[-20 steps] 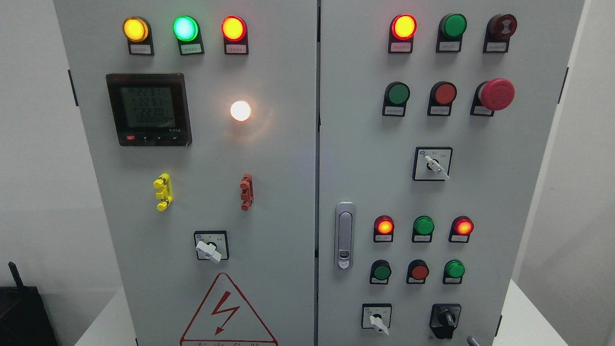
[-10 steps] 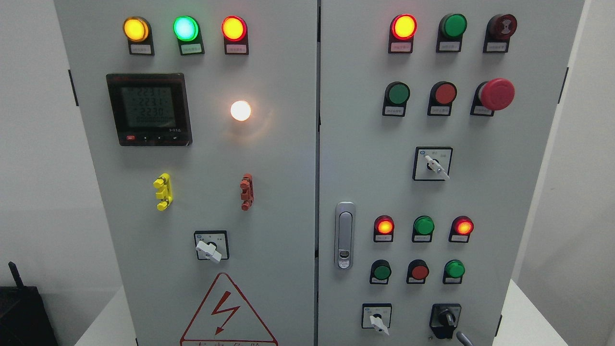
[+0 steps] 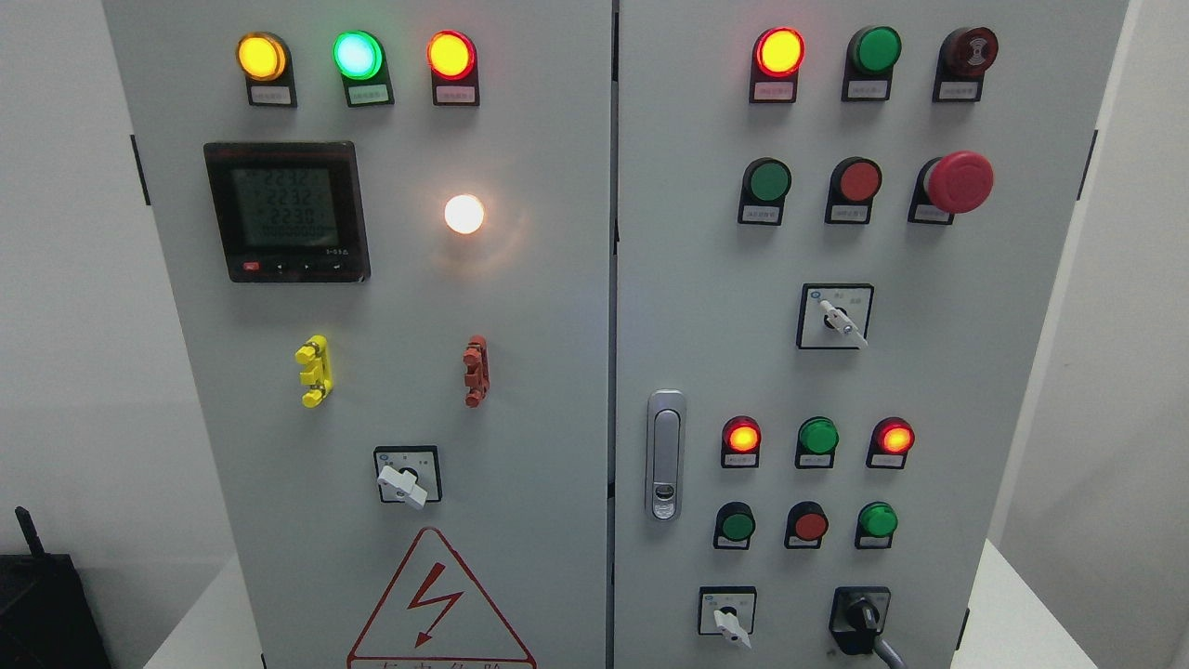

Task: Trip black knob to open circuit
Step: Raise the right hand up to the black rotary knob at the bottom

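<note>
The black knob (image 3: 856, 615) sits on a black square base at the bottom right of the grey cabinet's right door (image 3: 929, 372). A thin grey tip of my right hand (image 3: 884, 648) rises from the bottom edge and reaches the knob's lower right side. Only this tip shows; the rest of the hand is below the picture. My left hand is out of view.
A white selector switch (image 3: 727, 618) is left of the knob. Above are green and red buttons (image 3: 810, 525), lit red lamps (image 3: 741, 435), a door latch (image 3: 664, 455) and a red mushroom button (image 3: 960, 181). The left door holds a meter (image 3: 288, 212).
The grey tip of my right hand has risen from the bottom edge, up and to the left, until it meets the black knob. The meter digits have changed slightly.
</note>
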Robot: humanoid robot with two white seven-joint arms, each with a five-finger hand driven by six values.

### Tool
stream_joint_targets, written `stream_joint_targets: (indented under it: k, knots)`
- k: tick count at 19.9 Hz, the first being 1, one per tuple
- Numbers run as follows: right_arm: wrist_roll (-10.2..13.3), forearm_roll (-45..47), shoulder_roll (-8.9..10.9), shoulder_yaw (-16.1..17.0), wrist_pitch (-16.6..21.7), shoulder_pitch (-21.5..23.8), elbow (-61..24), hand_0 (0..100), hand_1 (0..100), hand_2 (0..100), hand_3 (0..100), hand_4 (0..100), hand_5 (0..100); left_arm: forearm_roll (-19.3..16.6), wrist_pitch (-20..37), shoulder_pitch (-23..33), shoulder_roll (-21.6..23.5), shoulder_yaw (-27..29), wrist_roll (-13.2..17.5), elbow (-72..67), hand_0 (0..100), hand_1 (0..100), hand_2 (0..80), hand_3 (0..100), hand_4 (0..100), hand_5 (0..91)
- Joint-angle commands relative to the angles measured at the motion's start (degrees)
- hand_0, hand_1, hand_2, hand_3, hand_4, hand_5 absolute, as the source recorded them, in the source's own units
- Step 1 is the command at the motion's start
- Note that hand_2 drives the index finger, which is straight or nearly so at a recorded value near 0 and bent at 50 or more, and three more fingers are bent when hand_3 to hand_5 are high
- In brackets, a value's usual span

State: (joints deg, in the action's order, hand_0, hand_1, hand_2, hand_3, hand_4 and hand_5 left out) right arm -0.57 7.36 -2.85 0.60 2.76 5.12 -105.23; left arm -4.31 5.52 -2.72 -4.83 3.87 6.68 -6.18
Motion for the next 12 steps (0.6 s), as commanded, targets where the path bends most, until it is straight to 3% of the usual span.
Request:
stream_joint_targets:
  k: [1,12]
  knots:
    - [-0.13,-0.06,-0.23,0.37,0.05,-0.02,-0.06,0,0,7,100,100,96,0.00,0.02,0.00,0.00,0.00,0.00,1.43,12,39,0.0,0,0,0.0]
    - [-0.13,0.02,-0.32,-0.33,-0.56,0.25,-0.06,0,0,7,100,100,96,0.00,0.02,0.00,0.00,0.00,0.00,1.43,12,39,0.0,0,0,0.0]
